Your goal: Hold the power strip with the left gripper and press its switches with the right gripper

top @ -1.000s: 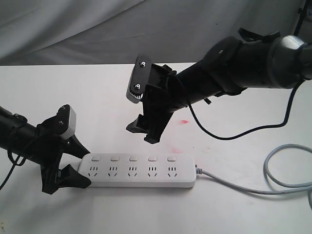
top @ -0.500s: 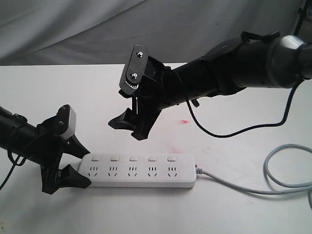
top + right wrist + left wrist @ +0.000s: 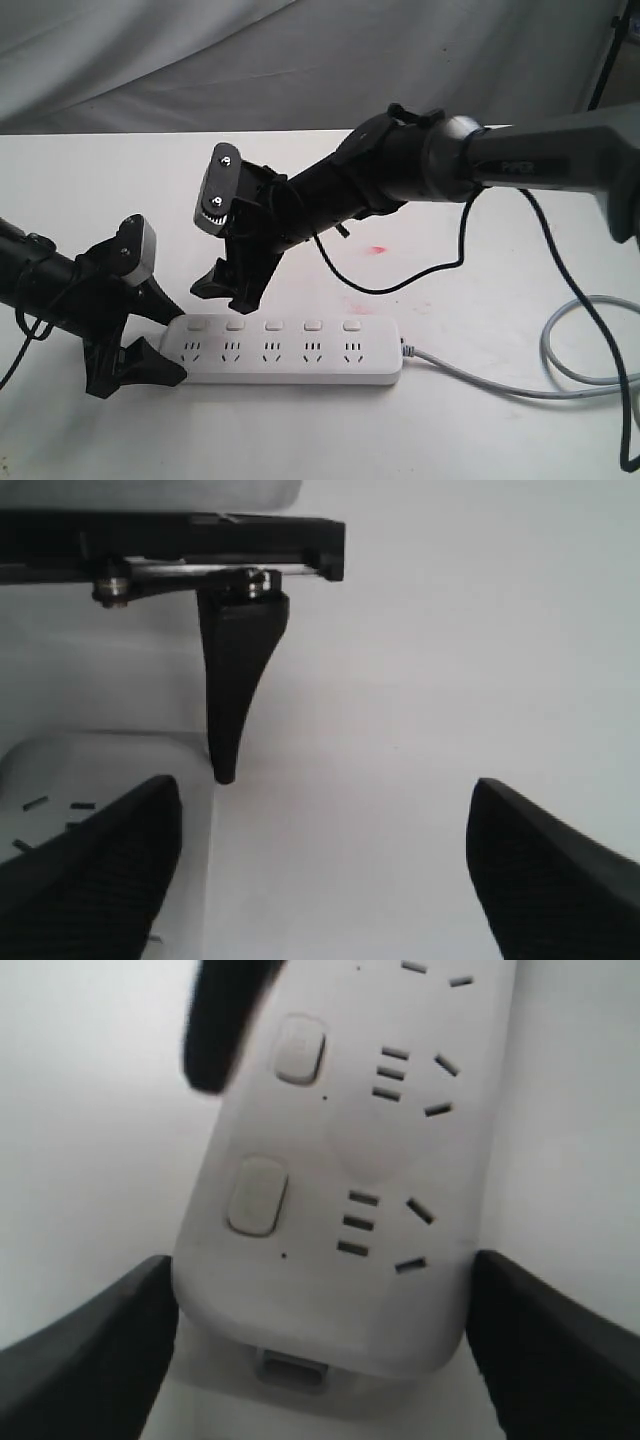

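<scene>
- The power strip [image 3: 290, 352] lies flat on the white table [image 3: 120, 440]. One end sits between the fingers of the left gripper [image 3: 176, 346], and the grey cable [image 3: 500, 385] trails off the end farthest from that hand.
- Its switches [image 3: 273, 325] run in a row of five, and nothing touches any of them. The left wrist view shows the two nearest that hand.
- The left gripper has closed in on the strip's two long edges (the wrist view shows a finger against each side), so the hold looks set.
- The right gripper [image 3: 222, 296] is spread wide and carries nothing. Its tips hang well above the switches closest to the left gripper.
- A second ago it hovered higher, over the middle of the strip. It has since swung toward the held end and dropped. The strip and the left gripper have not shifted.
- I judge that pressing is about to start at the held end, with one fingertip still to come down squarely on a button.
</scene>
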